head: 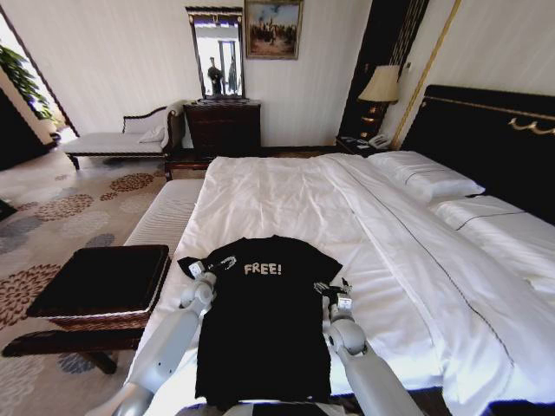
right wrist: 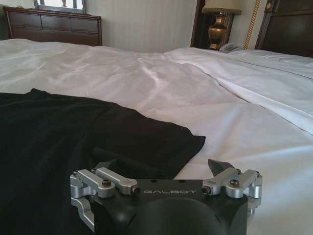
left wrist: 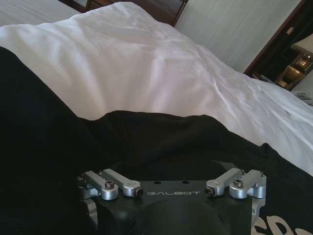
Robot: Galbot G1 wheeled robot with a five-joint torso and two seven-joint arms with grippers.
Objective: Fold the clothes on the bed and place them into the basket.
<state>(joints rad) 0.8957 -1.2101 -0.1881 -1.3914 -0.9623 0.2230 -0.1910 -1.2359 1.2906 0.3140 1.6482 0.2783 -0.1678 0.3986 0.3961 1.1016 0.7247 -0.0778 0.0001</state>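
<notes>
The black T-shirt with white "FREE!" lettering lies spread flat, chest up, on the white bed near its front edge. My left gripper is open, low over the shirt's left sleeve, with black cloth under it. My right gripper is open at the right sleeve; in the right wrist view the sleeve's hem lies between the spread fingers of that gripper. The brown wicker basket with its black top stands on a bench to the left of the bed.
A white-striped bench runs along the bed's left side behind the basket. Pillows and a black headboard lie to the right. A chaise longue, dresser and lamp stand at the far wall.
</notes>
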